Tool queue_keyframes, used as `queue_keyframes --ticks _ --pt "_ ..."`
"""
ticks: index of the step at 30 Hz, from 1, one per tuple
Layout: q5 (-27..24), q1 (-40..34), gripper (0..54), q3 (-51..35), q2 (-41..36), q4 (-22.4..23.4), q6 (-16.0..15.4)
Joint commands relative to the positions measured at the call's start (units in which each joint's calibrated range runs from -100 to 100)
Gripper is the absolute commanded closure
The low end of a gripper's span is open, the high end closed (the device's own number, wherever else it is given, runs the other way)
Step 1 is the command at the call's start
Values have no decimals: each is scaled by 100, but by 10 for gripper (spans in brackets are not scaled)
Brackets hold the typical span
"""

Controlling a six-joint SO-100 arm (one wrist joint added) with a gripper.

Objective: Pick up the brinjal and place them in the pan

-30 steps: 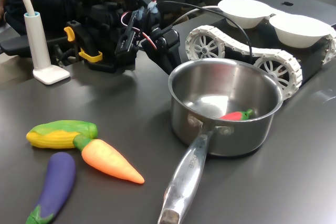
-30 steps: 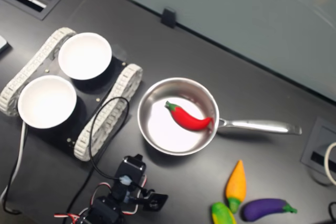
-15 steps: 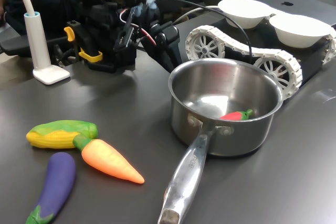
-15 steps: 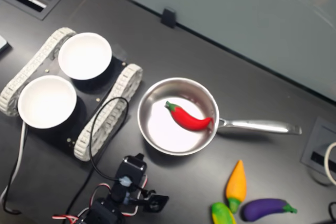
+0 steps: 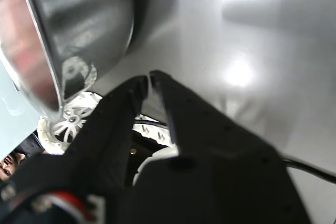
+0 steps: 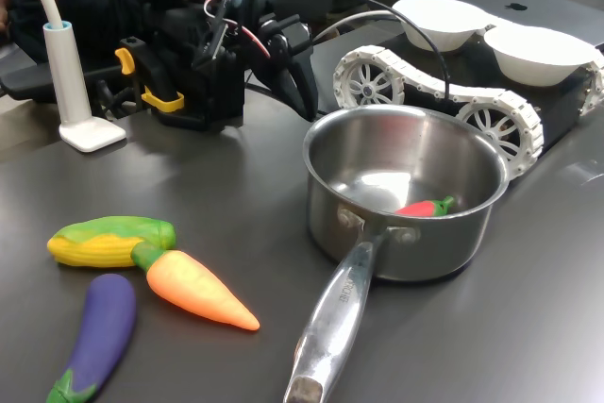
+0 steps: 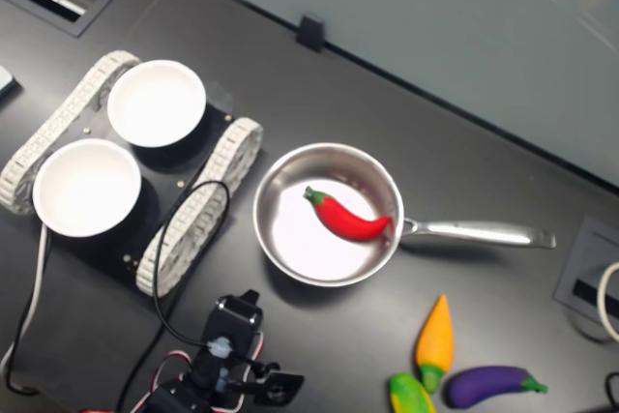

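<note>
- Dark grey bench (image 6: 217, 195) carries everything you see; a pale glass panel runs along its far edge in the second exterior view.
- Your end effector (image 5: 149, 80) has its two black fingers drawn together, tips nearly meeting, nothing between them. In the first exterior view the end effector (image 6: 304, 92) points down, off the bench, just beyond the pan's far rim.
- Pan (image 6: 377, 243) stands upright near the bench's middle, handle pointing toward the first exterior view's bottom edge. In the wrist view its steel wall (image 5: 79, 30) looms close beside the fingers.
- Red chilli (image 7: 346, 219) lies inside the pan.
- Brinjal (image 6: 97, 335) lies flat on the bench, well apart from your end effector, at the first exterior view's lower left, green cap toward the camera. In the second exterior view the brinjal (image 7: 488, 385) sits lower right.
- Carrot (image 6: 196, 290) lies just beside the brinjal; corn cob (image 6: 109, 239) touches the carrot's green top.
- Tracked rover (image 7: 198, 210) with two white bowls (image 7: 155, 102) sits beside the pan.
</note>
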Motion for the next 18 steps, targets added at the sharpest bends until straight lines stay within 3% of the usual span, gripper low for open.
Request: queue_keyframes --ticks 1,5,8,18 --pt "98 167 534 -570 -50 66 17" --pt "112 236 534 -860 -50 91 17" --pt "59 -131 534 -1169 111 194 42" --pt "24 87 534 -1696 600 160 34"
